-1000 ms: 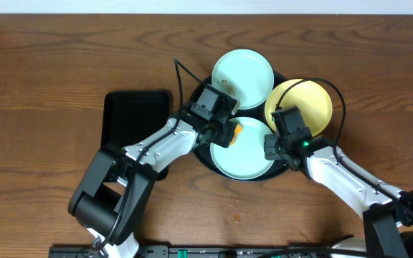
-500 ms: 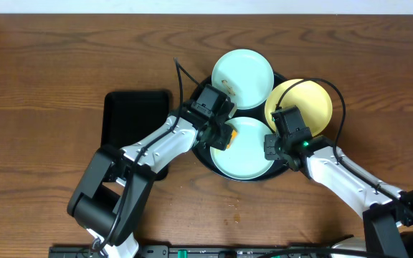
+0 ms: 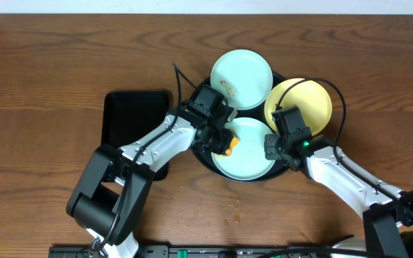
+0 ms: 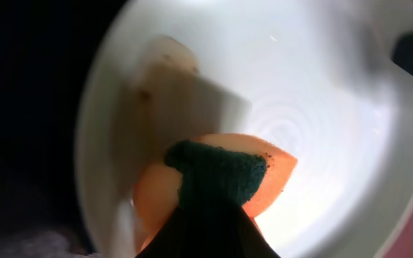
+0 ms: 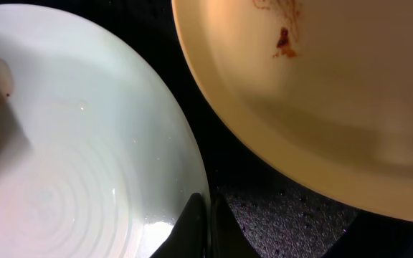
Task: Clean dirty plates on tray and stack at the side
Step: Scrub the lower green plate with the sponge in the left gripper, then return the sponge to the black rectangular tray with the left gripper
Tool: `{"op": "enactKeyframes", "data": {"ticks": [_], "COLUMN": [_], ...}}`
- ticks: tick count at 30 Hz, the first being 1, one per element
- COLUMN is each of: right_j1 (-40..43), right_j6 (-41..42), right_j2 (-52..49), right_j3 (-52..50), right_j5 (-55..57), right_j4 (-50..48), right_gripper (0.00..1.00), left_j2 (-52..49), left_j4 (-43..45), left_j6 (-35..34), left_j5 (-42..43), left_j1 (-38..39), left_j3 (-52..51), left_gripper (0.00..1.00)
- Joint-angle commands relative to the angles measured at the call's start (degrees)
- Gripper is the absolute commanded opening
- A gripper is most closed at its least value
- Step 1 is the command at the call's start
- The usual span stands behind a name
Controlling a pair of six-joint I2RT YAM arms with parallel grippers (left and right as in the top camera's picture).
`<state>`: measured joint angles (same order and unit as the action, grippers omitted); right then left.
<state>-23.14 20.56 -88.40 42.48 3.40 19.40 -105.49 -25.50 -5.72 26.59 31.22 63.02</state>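
Since a second ago my left gripper (image 3: 222,138) has dragged the sponge (image 3: 229,145) toward 6 o'clock across the near aqua plate (image 3: 249,161). A matte black rectangular tray (image 3: 136,115) lies on the wood-grain table at 9 o'clock of the glossy round tray (image 3: 277,77). The sponge is orange foam with a coarse dark green pad. It is clamped in my left jaws and pressed on that smooth, ringed plate. At 12 o'clock sits the far aqua plate (image 3: 246,72), and at 2 o'clock the brown-smeared yellow plate (image 3: 307,107). My right gripper (image 5: 208,223) is pressed together at the near plate's 3 o'clock rim.
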Motion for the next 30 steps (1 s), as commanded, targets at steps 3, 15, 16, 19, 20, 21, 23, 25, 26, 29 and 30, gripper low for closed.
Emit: {"op": "enactKeyframes", "data": {"ticks": [3, 15, 16, 19, 20, 21, 23, 25, 26, 29, 30], "right_j1": [0.17, 0.17, 0.17, 0.17, 0.17, 0.17, 0.17, 0.17, 0.17, 0.20, 0.20], "right_j6": [0.00, 0.02, 0.00, 0.02, 0.02, 0.02, 0.02, 0.04, 0.24, 2.03, 3.06], "right_j2": [-0.44, -0.44, -0.44, -0.44, -0.44, -0.44, -0.44, -0.44, -0.44, -0.44, -0.44], "right_j3": [-0.28, -0.28, -0.28, -0.28, -0.28, -0.28, -0.28, -0.28, -0.28, -0.28, -0.28], "right_j5": [0.87, 0.85, 0.85, 0.85, 0.85, 0.85, 0.85, 0.76, 0.63, 0.63, 0.63], "right_j4": [0.35, 0.37, 0.48, 0.74, 0.79, 0.92, 1.01, 1.11, 1.18, 2.43, 3.04], "right_gripper": [0.01, 0.04, 0.04, 0.04, 0.04, 0.04, 0.04, 0.04, 0.06, 0.17, 0.19], "left_j2": [-1.92, 3.76, 5.01, 9.38, 10.93, 12.52, 15.80, 18.51, 19.63, 21.77, 21.99], "left_j4": [-2.84, -0.74, 0.81, 6.34, 8.02, 9.33, 10.03, 8.13, 6.58, 0.26, -2.01], "left_j6": [-0.57, -3.04, -3.78, -6.01, -6.03, -6.01, -6.49, -7.13, -7.10, -7.08, -7.08], "left_j5": [5.57, 10.08, 10.08, 10.08, 10.03, 9.75, 5.97, -0.33, -3.32, -11.89, -14.27], "left_j1": [0.66, 0.24, 0.04, -0.61, -0.81, -1.07, -1.84, -2.71, -3.30, -5.77, -6.73], "left_j3": [-2.16, 2.51, 3.19, 4.26, 4.37, 4.39, 4.39, 4.39, 4.39, 4.39, 4.39], "left_gripper": [0.08, 0.07, 0.08, 0.07, 0.07, 0.08, 0.07, 0.07, 0.07, 0.07, 0.07]}}
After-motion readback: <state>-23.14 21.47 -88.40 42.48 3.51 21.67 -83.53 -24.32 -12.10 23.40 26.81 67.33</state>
